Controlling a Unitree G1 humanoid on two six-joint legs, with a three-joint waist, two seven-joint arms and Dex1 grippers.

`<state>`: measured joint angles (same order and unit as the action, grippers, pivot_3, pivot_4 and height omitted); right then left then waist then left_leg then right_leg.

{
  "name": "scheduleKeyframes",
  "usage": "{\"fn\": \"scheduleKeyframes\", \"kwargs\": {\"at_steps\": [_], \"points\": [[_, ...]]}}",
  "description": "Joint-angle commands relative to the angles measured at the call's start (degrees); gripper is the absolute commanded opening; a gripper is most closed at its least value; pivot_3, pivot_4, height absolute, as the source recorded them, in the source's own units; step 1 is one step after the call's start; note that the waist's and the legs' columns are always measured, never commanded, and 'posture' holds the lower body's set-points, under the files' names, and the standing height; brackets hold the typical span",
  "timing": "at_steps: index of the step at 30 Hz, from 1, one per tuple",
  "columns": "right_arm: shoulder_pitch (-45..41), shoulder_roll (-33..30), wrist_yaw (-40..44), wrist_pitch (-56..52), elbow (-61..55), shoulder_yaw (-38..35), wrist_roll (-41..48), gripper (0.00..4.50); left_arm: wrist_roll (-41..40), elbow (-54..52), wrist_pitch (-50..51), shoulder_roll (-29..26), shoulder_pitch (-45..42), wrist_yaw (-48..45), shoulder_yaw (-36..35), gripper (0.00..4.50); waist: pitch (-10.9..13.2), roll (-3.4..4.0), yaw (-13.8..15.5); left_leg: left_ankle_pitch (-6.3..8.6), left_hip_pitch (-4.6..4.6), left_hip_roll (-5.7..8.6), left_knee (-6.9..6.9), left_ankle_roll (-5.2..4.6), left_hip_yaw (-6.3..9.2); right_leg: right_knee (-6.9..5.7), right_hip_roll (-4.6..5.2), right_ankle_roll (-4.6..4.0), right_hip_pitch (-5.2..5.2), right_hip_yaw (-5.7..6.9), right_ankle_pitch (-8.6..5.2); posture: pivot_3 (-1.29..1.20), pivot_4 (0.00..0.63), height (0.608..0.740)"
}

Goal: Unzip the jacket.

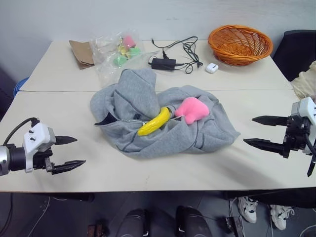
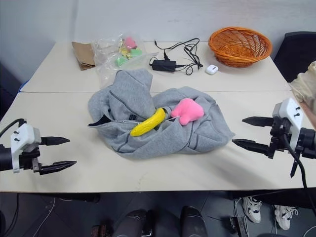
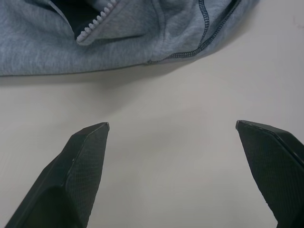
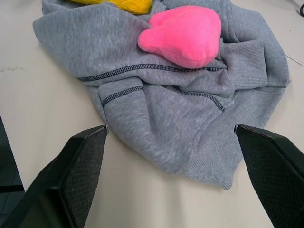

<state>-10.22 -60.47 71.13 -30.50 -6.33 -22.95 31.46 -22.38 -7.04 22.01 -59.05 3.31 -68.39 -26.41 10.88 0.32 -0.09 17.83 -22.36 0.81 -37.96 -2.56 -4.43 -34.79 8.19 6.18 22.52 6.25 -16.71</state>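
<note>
With both the left tool (image 1: 69, 153) and right tool (image 1: 259, 132) open and empty, the jacket (image 1: 163, 123) lies bunched mid-bench, and its banana (image 1: 154, 122) and pink toy (image 1: 191, 109) risk obstructing the zip.

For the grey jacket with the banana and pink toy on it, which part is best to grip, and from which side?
Probably the jacket edge beside the white zipper teeth, approached from the robot's left by the open left gripper. That opening faces this gripper, and the banana and pink toy lie further right.
</note>
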Motion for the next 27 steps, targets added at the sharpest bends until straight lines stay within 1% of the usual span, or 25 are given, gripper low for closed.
{"fn": "scheduleKeyframes", "kwargs": {"at_steps": [1,8,13,17,22,25,27], "points": [[-0.8,-1.3,-0.5,-0.4,-1.2,-1.4,1.0,4.48,-0.9,-1.6,-0.5,-1.3,0.5,-0.5,-2.2,4.50,0.0,0.00,0.0,0.00,0.00,0.00,0.00,0.01,0.00,0.00,0.00,0.00,0.00,0.00,0.00,0.00,0.150,0.740],[-1.7,-0.8,-1.6,0.0,-1.3,-1.1,0.8,4.48,-1.2,-2.3,0.2,-0.6,-0.8,0.9,-1.1,4.50,0.0,0.00,0.0,0.01,0.00,0.00,-0.01,0.02,0.00,0.02,0.01,0.00,0.00,0.00,0.00,0.00,0.150,0.740],[-0.2,-0.6,-2.1,0.9,-2.2,-1.0,0.1,4.48,-2.1,-2.0,2.1,-1.2,-2.9,1.0,0.3,4.50,0.0,0.00,0.1,-0.03,0.00,0.00,-0.01,-0.05,0.00,-0.02,0.00,0.00,-0.01,0.01,0.00,0.00,0.150,0.740],[0.8,-1.1,-1.7,-1.3,-3.3,-1.7,1.9,4.48,-3.4,-1.8,3.9,-1.0,-4.7,0.6,1.0,4.50,0.0,0.00,0.1,-0.04,0.00,0.00,-0.02,-0.06,0.00,-0.10,-0.01,0.01,-0.02,0.01,0.00,0.00,0.150,0.740],[1.1,-1.5,-1.4,-4.1,-4.9,-2.8,4.2,4.48,-8.2,-3.6,9.1,0.0,-7.3,0.9,1.6,4.50,0.0,0.00,0.1,-0.06,0.00,0.00,-0.02,-0.11,-0.01,-0.17,-0.03,0.01,-0.02,0.00,0.00,0.00,0.150,0.740],[0.9,-1.5,-1.9,-5.3,-6.0,-3.4,5.3,4.48,-12.7,-6.5,13.9,1.8,-10.2,3.4,2.0,4.50,0.0,0.00,0.2,-0.07,0.00,0.00,-0.06,-0.11,0.00,-0.18,-0.03,0.01,-0.03,0.01,0.01,0.00,0.150,0.740],[0.5,-1.3,-2.7,-6.5,-7.7,-3.8,6.5,4.48,-15.2,-9.3,17.2,3.8,-13.8,7.3,3.4,4.50,0.0,-0.01,0.4,-0.07,0.00,0.00,-0.09,-0.12,0.00,-0.19,-0.02,0.02,-0.05,0.00,0.01,0.00,0.150,0.740]]}}
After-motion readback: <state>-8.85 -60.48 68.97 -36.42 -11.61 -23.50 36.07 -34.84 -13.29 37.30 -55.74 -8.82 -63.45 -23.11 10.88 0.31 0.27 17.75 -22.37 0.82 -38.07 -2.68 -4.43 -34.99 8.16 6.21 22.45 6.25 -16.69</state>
